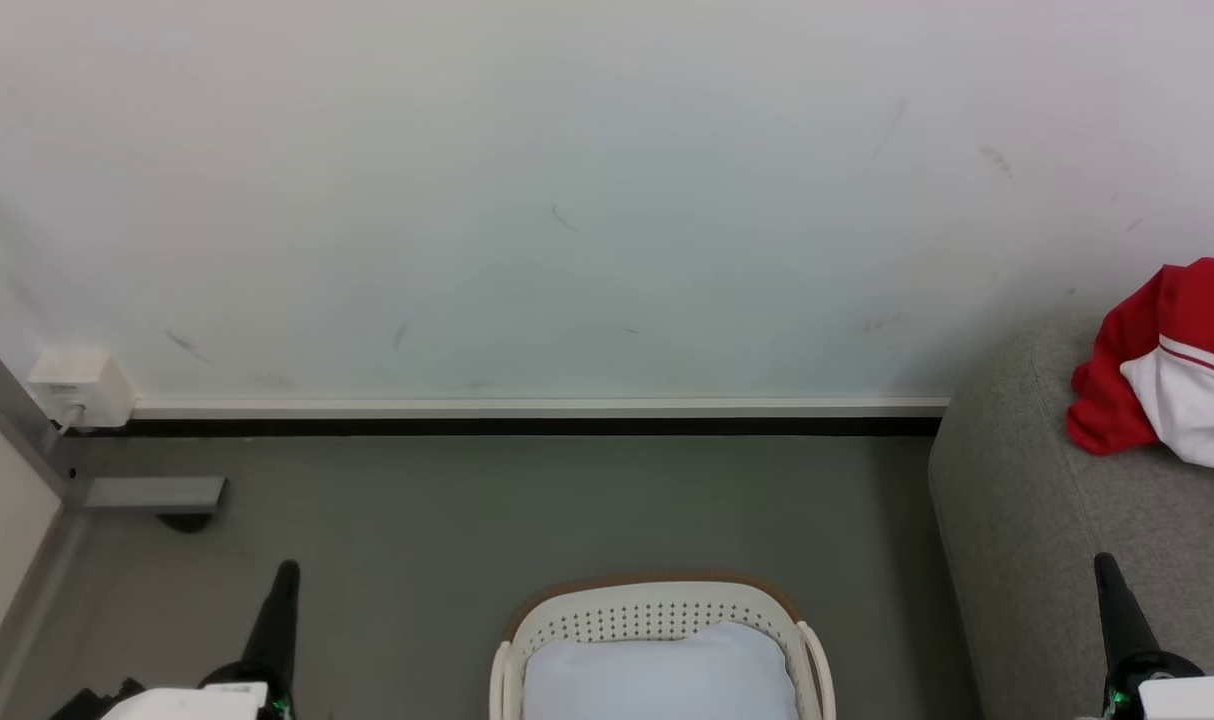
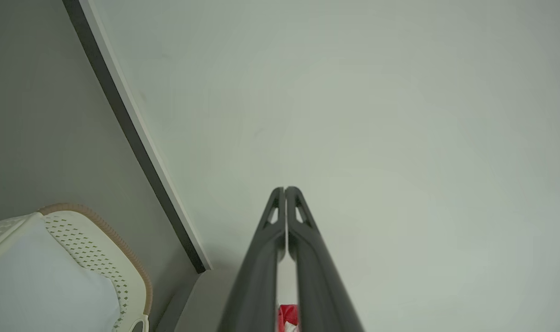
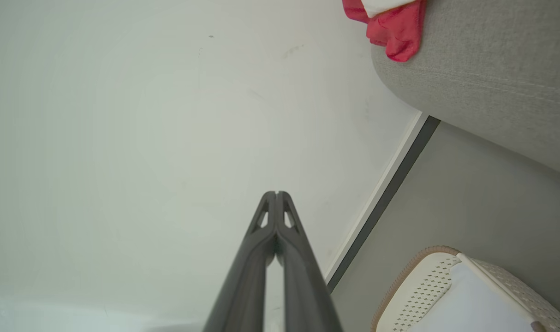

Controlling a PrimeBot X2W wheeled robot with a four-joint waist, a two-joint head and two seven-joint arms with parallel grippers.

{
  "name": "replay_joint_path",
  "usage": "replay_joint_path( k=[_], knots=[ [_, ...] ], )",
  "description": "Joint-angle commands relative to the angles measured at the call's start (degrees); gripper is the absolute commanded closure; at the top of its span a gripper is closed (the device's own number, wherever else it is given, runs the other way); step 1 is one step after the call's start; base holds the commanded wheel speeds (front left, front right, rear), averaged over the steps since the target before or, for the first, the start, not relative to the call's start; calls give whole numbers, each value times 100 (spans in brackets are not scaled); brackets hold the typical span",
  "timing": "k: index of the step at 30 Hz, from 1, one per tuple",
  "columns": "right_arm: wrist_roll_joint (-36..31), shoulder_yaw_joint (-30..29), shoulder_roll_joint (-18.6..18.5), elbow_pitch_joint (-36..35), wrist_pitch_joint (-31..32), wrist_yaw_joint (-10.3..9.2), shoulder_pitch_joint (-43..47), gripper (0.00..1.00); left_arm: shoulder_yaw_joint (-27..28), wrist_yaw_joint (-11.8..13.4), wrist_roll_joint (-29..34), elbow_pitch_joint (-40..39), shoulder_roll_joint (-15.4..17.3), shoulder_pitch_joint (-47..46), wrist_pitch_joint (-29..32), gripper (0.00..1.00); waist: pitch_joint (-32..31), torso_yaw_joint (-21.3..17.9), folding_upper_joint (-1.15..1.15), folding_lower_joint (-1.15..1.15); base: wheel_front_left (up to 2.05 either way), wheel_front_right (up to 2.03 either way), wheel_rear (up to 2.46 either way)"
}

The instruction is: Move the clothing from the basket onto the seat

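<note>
White, lightly scuffed wall [image 1: 567, 200] takes up the upper half of the head view, meeting smooth grey floor [image 1: 447, 510] along a pale baseboard with a dark strip beneath it. At the left edge a small white box [image 1: 72, 385] sits on the wall above a grey metal foot [image 1: 152, 493].

At bottom centre stands the basket [image 1: 657, 605], with a plain pale blue-white sheet [image 1: 662, 670] lying inside it. The seat [image 1: 1037, 540] fills the lower right, and the clothing [image 1: 1167, 370] lies bunched on top of it at the right edge of the frame, well apart from the basket.

The left gripper [image 1: 285, 578] points up at the lower left and the right gripper [image 1: 1107, 570] at the lower right, over the front of the seat. Both wrist views face the wall. In each the fingertips meet, so the left gripper [image 2: 284, 189] and right gripper [image 3: 277, 193] are closed on nothing.
</note>
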Motion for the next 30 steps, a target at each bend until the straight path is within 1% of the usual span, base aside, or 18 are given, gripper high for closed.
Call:
replay_joint_path(
  k=[1, 25, 30],
  knots=[
    [145, -24, -59, -39, 44, -9, -96, 100, 46, 6, -147, -36, 47, -99, 42, 100, 6, -1, 0, 0, 0, 0, 0],
    [1121, -114, -64, -103, 288, -12, -220, 100, 103, 8, -1072, -98, 51, -220, 283, 100, 90, -18, 0, 0, 0, 0, 0],
    [1109, -113, -63, -100, 295, -12, -219, 100, 103, 7, -1076, -97, 50, -218, 289, 100, 93, -19, 0, 0, 0, 0, 0]
  ],
)
